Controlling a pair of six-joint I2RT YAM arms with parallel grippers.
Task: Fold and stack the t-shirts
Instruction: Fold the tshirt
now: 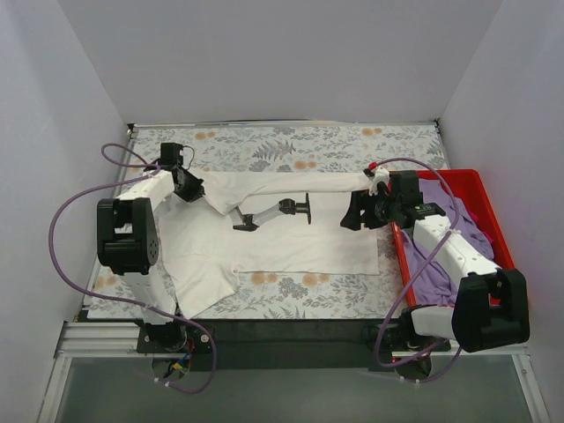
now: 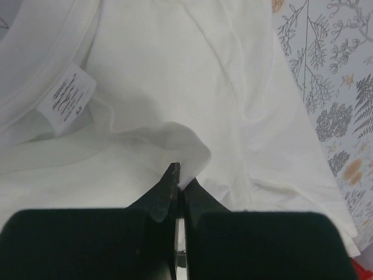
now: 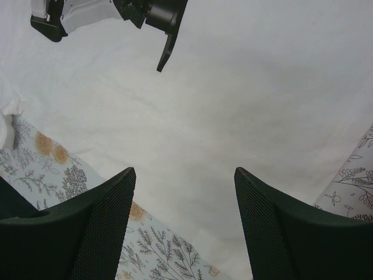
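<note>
The white t-shirt point(image 1: 291, 251) lies spread out on the floral tablecloth point(image 1: 291, 145) between the two grippers. Its cloth is plain cream-white with soft creases. A black graphic of a robot arm point(image 1: 273, 211) is printed across the chest.

The upper edge of the white t-shirt is drawn into a narrow band that runs from the left gripper point(image 2: 178, 172) across to a point just beside the right gripper point(image 3: 183, 219).

Left gripper: the fingers are pressed together, with a raised fold of the white t-shirt pinched at their tips. Ahead of the fingertips and to their left, the ribbed neckline carries a small white sewn-in label point(image 2: 67, 99). The label has several lines of dark print, too small to read. No other writing can be read.

Right gripper: the fingers stand apart and hold nothing. The gripper hangs over the white t-shirt near its edge, with bare cloth directly below the gap and the graphic further ahead of the fingertips.

The purple t-shirt point(image 1: 436, 273) lies crumpled in the red bin point(image 1: 489, 198), behind the right gripper and under its arm.
</note>
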